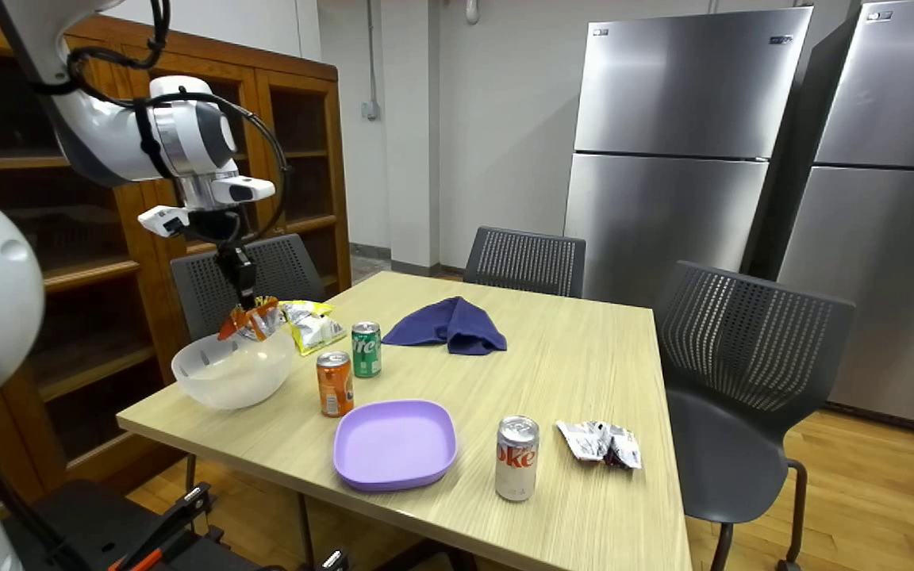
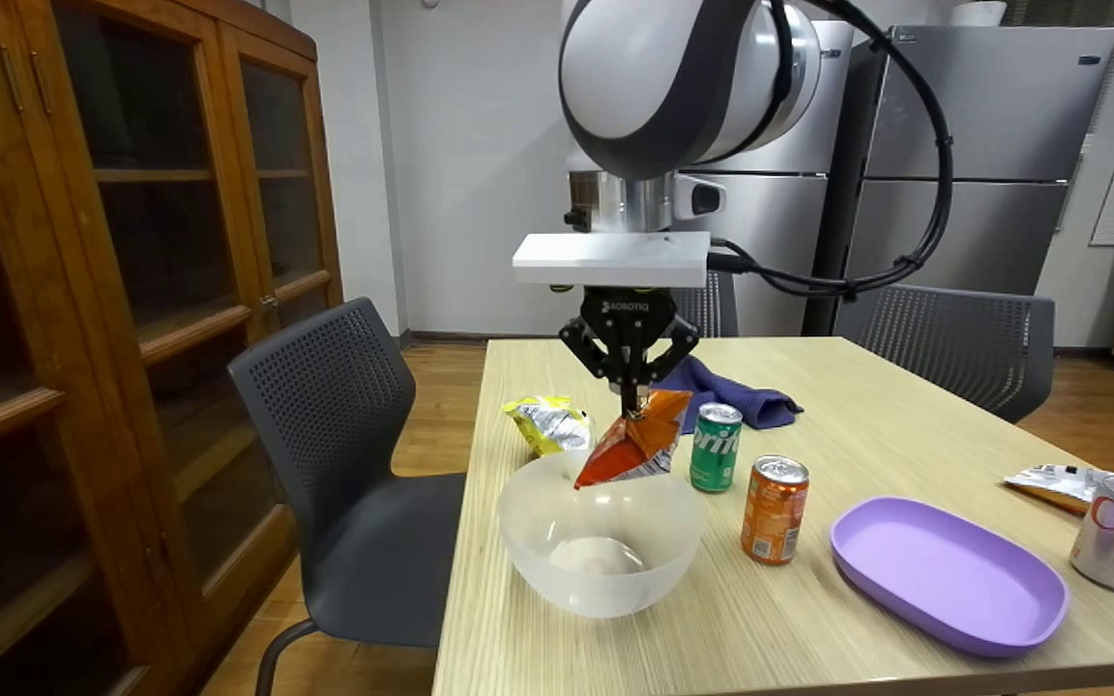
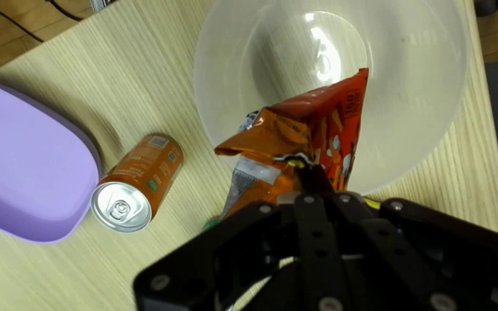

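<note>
Partly over the translucent bowl [image 2: 615, 588], in an exterior view, my hand [image 2: 632, 412] pinches an orange snack bag [image 2: 648, 443]. In an exterior view, a yellow bag [image 1: 311, 327] lies nearby. My wrist view shows the orange snack bag crinkled: probably light, slippery, best pinched at a gathered fold.

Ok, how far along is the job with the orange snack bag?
Looks done: the orange snack bag is picked up, clear of the table. In hand: the end effector is shut on it, holding it over the edge of the translucent bowl. Probably left: releasing it, perhaps into the bowl, where no bag lies yet.
</note>
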`<state>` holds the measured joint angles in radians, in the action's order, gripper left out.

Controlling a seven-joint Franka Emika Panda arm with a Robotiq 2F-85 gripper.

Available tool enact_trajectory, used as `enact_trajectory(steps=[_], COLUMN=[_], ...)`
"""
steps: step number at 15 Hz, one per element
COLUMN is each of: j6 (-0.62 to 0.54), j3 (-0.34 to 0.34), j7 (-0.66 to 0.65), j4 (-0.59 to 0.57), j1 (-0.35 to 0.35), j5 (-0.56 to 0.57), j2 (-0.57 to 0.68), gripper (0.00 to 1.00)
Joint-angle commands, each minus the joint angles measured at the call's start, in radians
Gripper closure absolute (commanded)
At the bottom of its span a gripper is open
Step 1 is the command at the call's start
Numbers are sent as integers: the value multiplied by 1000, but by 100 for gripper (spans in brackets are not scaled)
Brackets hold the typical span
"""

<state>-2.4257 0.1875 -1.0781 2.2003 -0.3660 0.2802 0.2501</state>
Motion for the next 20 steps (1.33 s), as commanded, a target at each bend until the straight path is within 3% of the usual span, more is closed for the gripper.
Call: enact_trajectory(steps=[1,15,16,17,20], j6=[35,67,69,73,78], j3=[2,-9,-10,-10,-6], j7=[38,137,147,163,208], j4=[-19,-84,-85,-84,-68], j1=[-7,-30,-31,-31,-22], j5=[-17,-26,-24,-22,-33], j2=[38,165,167,162,131], gripper=[100,100,74,72,52])
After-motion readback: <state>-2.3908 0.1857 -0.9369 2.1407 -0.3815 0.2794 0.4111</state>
